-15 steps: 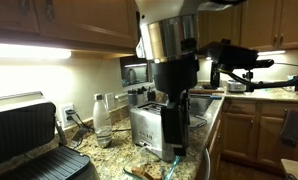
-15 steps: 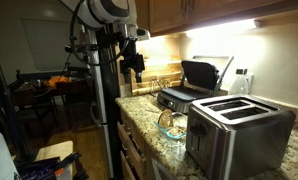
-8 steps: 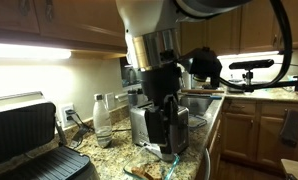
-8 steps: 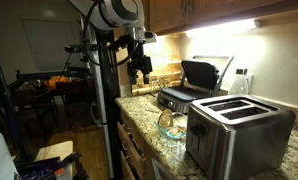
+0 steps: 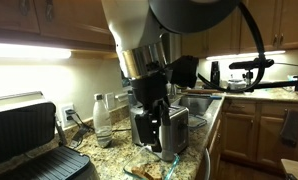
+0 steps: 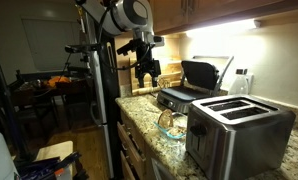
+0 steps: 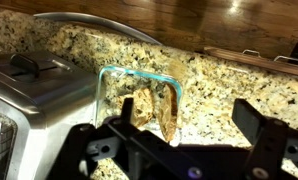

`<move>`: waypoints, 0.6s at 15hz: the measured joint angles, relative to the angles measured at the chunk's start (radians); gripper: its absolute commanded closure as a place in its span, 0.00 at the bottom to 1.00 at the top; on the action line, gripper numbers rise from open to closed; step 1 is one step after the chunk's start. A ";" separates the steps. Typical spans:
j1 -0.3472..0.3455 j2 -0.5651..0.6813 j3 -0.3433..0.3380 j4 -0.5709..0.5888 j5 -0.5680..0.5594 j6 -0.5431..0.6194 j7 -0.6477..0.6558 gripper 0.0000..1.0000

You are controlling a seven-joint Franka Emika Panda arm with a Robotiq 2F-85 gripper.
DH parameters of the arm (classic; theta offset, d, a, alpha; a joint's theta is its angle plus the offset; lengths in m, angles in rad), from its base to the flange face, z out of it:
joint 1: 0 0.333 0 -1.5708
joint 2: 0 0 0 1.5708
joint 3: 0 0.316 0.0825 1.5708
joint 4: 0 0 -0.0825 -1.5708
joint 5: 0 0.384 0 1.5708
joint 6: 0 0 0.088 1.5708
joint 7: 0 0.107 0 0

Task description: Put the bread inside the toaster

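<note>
The bread [image 7: 157,106] is tan slices standing on edge in a clear glass dish [image 7: 117,78], right next to the brushed-steel toaster [image 7: 34,92]. In an exterior view the dish with the bread [image 6: 172,123] sits on the counter in front of the toaster [image 6: 239,128]. The toaster also shows behind the arm in an exterior view [image 5: 149,125]. My gripper [image 6: 146,74] hangs in the air above the dish. In the wrist view its fingers [image 7: 189,125] are spread wide with nothing between them.
A black-and-silver contact grill [image 6: 194,82] stands open on the granite counter [image 6: 139,108] behind the dish; it also shows in an exterior view [image 5: 24,135]. A clear bottle [image 5: 101,120] stands by the wall. Cabinets hang overhead. A sink area [image 5: 204,100] lies beyond the toaster.
The arm has swung toward the counter, and the gripper has moved slightly lower and closer to the dish and toaster. The gripper stays open. Bread and toaster have not moved.
</note>
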 measured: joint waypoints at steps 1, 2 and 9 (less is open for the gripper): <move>0.000 0.015 -0.003 0.010 -0.006 0.000 0.000 0.00; 0.000 0.029 -0.006 0.021 -0.010 0.000 0.000 0.00; 0.002 0.125 -0.020 0.095 -0.021 -0.001 0.000 0.00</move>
